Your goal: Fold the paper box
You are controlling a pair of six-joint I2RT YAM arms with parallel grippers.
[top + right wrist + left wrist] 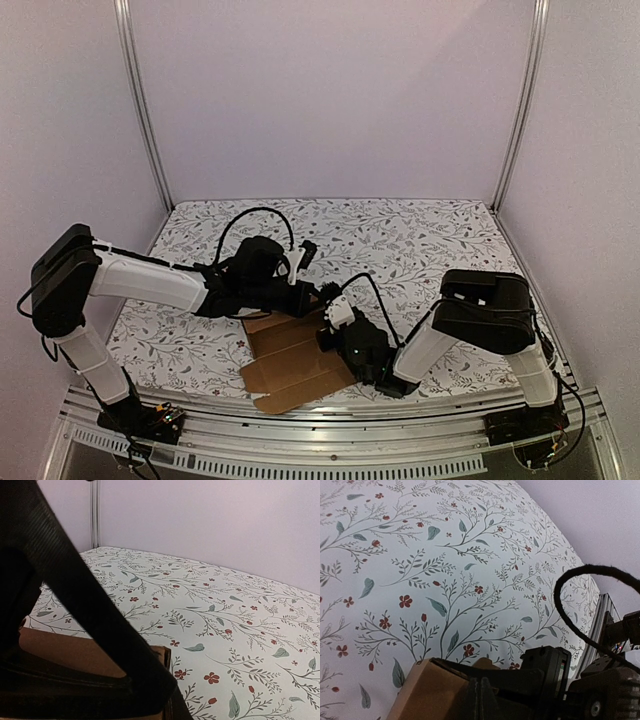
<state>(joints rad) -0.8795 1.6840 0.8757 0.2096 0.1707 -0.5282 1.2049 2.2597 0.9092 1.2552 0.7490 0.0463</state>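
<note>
Floral counter (430, 240) carries paper box (295, 365), which stands partly folded near front edge, between arm bases. We judge its long axis roughly near-to-far, slightly skewed. Left pincer (305, 292) at far edge, jaws together. Right pincer (333, 322) at far right corner, jaws together too. We cannot tell whether either pinches cardboard. Both equally near.

Left tool (310, 292), right tool (334, 320) at paper box (298, 368)

Two white-and-black arms

The left arm (150, 280) and right arm (430, 348) have smooth white links and boxy black joints. The left gripper (318, 292) and right gripper (328, 338) are black, and a thin black cable (255, 212) loops at each wrist.
</note>
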